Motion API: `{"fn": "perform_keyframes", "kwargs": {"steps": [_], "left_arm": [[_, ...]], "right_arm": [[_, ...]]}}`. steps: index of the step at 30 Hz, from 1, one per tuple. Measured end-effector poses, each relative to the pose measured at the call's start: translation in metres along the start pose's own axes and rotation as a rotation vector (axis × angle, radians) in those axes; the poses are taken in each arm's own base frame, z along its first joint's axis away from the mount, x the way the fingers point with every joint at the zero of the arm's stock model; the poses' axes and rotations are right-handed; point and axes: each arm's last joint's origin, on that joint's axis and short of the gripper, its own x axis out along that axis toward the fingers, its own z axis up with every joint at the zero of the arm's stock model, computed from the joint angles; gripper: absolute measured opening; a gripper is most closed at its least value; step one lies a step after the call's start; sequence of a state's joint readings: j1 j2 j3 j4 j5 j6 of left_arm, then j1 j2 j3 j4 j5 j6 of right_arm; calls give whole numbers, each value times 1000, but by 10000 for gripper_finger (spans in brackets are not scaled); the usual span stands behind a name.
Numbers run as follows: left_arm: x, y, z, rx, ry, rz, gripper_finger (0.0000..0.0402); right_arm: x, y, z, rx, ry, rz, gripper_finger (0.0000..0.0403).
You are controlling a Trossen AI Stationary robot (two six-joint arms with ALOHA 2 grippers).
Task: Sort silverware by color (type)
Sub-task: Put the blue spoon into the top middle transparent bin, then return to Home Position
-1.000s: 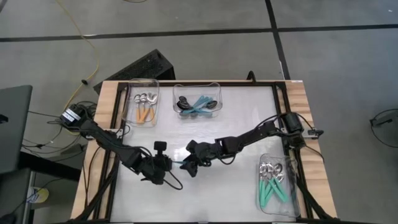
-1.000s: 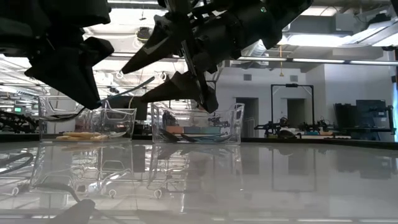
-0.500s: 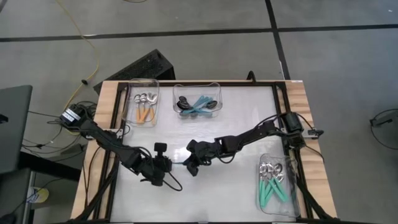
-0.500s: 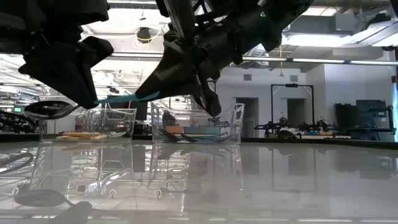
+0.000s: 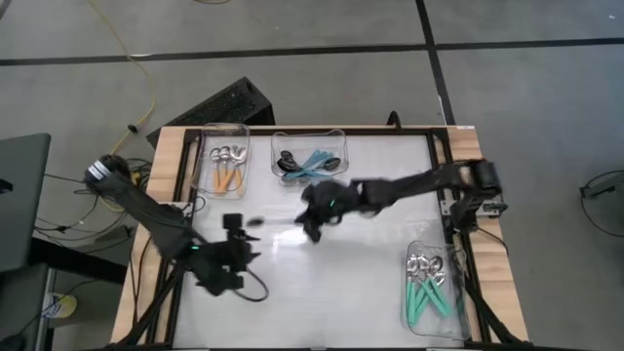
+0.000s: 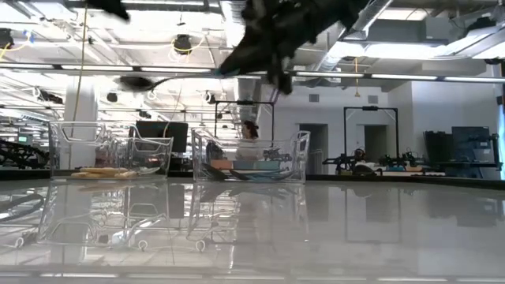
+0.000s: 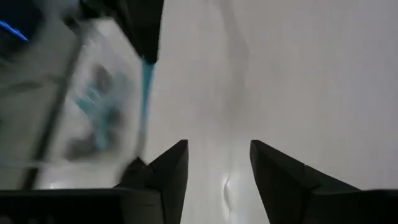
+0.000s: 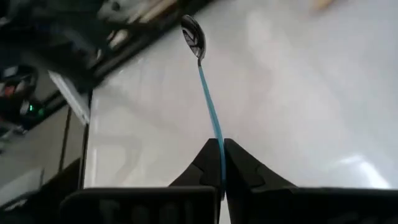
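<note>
Now the right gripper (image 5: 310,222), just below the clear middle bin (image 5: 310,146) of blue spoons, pinches a thin blue-handled dark-bowled spoon (image 8: 204,81), while the left gripper (image 7: 214,165) gapes empty.

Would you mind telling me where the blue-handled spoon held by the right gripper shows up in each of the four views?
High view: the blue-handled spoon lies mid-table, handle in the right gripper.
Low view: spoon high up, left of centre, above the bins.
Left wrist view: a blue handle strip shows, dark bowl at its lower end.
Right wrist view: spoon rises from the shut fingers.
Shared landmark: the middle bin, also in the low view.
</note>
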State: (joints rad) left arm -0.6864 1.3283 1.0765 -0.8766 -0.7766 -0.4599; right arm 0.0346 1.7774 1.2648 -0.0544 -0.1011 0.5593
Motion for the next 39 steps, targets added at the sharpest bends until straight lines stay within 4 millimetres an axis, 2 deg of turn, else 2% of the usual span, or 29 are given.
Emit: {"fn": "perform_keyframes", "kwargs": {"steps": [4,8,11,14,17,20,26,29,35,39], "left_arm": [[-41,15,-5,-64,-202,84,161],[-57,23,-27,-147,-320,118,162],[-52,24,-47,-207,-372,143,162],[-45,22,-61,-279,-397,131,162],[-41,20,-64,-298,-392,102,162],[-42,20,-61,-280,-392,88,162],[-43,20,-57,-237,-408,106,162],[-40,21,-56,-238,-390,101,162],[-35,24,-54,-249,-351,76,162],[-24,24,-45,-271,-365,53,162]], "right_arm": [[-51,-25,33,-47,-81,-180,23],[-78,-65,50,-75,-95,-381,23],[-76,-100,58,-25,-94,-447,23],[-64,-136,57,41,-38,-446,23],[-57,-158,51,92,15,-476,23],[-50,-168,49,113,26,-485,39],[-53,-169,46,126,55,-493,115],[-62,-163,51,102,37,-487,151],[-107,-139,65,107,59,-503,193],[-140,-103,60,62,80,-474,195]]}}
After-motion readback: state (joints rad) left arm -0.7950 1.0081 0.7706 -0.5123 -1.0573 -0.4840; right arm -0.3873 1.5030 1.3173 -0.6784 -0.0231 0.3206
